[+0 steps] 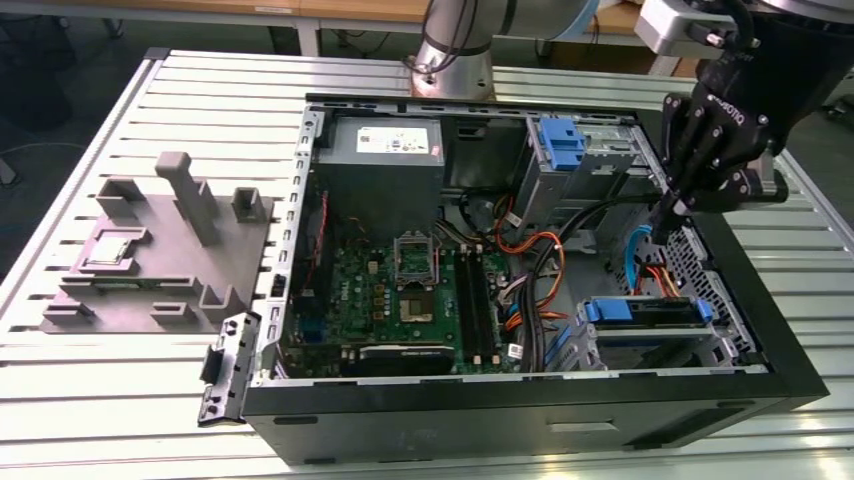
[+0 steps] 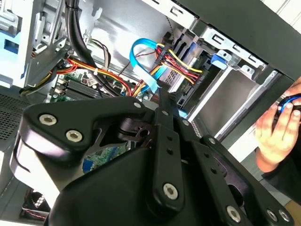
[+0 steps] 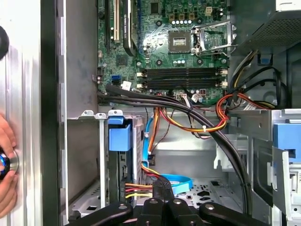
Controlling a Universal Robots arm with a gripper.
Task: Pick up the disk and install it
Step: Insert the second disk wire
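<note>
The disk (image 1: 643, 313) sits in the lower drive cage of the open computer case (image 1: 534, 410), on the exterior view's right. Its blue bracket (image 1: 607, 310) faces into the case. In the first wrist view the disk (image 3: 126, 165) stands edge-on in the cage behind its blue bracket (image 3: 119, 136), and red, yellow and black wires (image 3: 138, 188) run to it. My black gripper (image 1: 667, 212) hangs inside the case above the cage. It is shut, with nothing visible between its fingers. Its tip (image 3: 162, 184) is beside the wires and a blue flat cable (image 3: 181, 181).
A person's hand (image 2: 277, 127) rests outside the case wall on a blue and silver object (image 3: 3, 162). A grey power-supply box (image 1: 380, 150), the motherboard (image 1: 400, 290), a bare blue bracket (image 1: 561, 140) and thick black cables (image 3: 188, 106) crowd the case. A grey fixture (image 1: 160, 250) stands on the slatted table.
</note>
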